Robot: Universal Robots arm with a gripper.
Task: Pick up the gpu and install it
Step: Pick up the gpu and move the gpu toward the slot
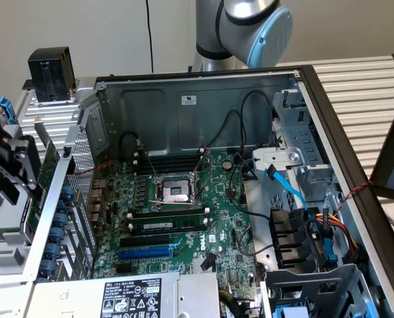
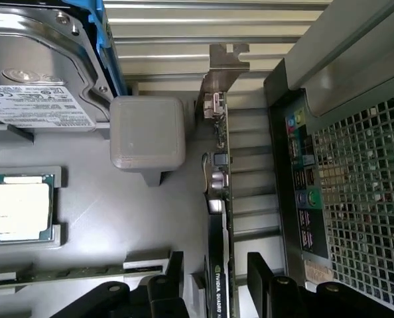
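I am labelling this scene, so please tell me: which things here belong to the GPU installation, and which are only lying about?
For the job: gpu, open gripper around it, motherboard, computer case.
Lying about: hard drive, processor chip, grey block.

- The gpu (image 2: 220, 199) is standing on edge, showing as a thin green card.
- Its metal end bracket (image 2: 225, 66) is capping one end.
- It is sitting outside the computer case (image 2: 356, 199), just beside its port panel.
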